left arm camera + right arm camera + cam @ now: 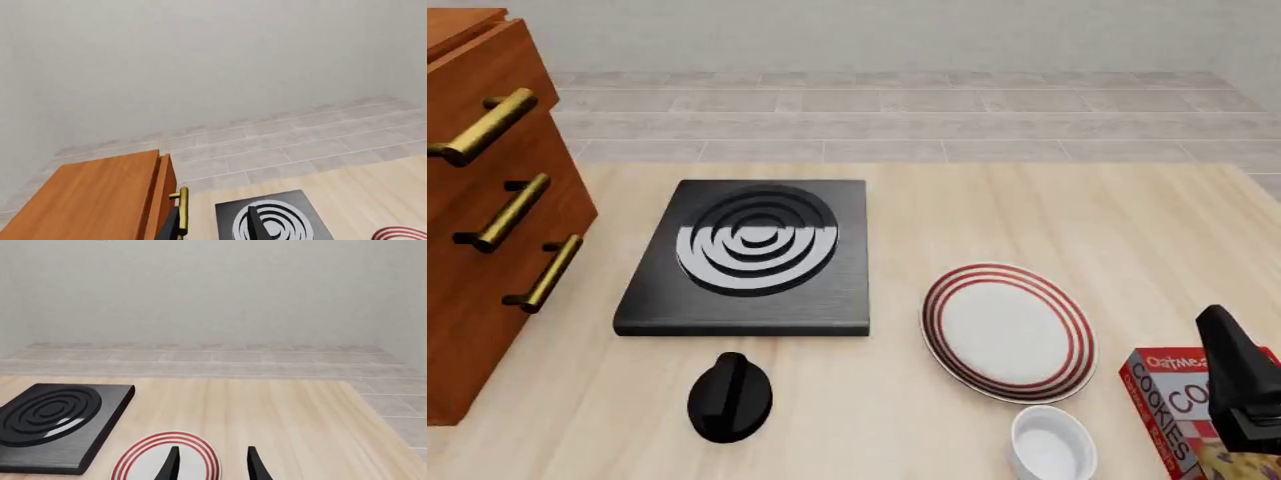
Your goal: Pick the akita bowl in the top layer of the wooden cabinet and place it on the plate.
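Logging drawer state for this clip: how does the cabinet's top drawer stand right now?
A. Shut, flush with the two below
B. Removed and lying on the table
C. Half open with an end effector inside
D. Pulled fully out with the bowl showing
A: in the front view the top layer of the wooden cabinet sits in line with the two lower drawers, and no bowl shows in it.
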Tool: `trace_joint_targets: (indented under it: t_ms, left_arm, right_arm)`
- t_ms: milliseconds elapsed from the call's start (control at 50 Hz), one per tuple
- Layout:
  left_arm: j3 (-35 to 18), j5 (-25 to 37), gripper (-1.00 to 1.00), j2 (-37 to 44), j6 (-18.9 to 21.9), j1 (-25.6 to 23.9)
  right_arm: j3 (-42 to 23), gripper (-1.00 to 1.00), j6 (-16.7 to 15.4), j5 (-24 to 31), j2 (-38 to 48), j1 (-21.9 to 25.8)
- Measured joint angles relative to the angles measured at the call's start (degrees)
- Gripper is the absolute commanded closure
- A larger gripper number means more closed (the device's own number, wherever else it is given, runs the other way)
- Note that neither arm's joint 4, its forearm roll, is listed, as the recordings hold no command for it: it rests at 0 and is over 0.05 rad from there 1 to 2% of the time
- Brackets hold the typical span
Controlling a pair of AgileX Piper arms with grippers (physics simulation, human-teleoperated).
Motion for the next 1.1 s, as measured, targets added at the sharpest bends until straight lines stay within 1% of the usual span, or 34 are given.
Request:
trace_joint_targets:
  t_ms: [120,320,540,760,920,1100]
  left_arm:
    - [-2.48,2.30,-1.00,2.49,1.83,-0.26]
    - [-6.01,6.54,-1.00,5.41,3.22,-0.49]
    - [-10.51,12.24,-1.00,8.43,1.87,-0.82]
    - [-16.20,17.33,-1.00,12.64,1.27,0.63]
    - [-20.06,20.51,-1.00,15.65,1.57,2.27]
    - [-22.20,24.02,-1.00,18.38,-0.62,3.72]
  right_arm:
    - [-0.03,-1.00,0.14,-0.04,-0.05,-0.06]
    - [-0.15,-1.00,0.30,-0.03,-0.21,-0.31]
    - [-0.19,-1.00,0.45,-0.11,-0.30,-0.36]
    - [-0.23,-1.00,0.70,-0.25,-0.35,-0.40]
    - [-0.25,-1.00,0.86,-0.35,-0.37,-0.31]
    - [-0.29,-1.00,0.96,-0.43,-0.38,-0.23]
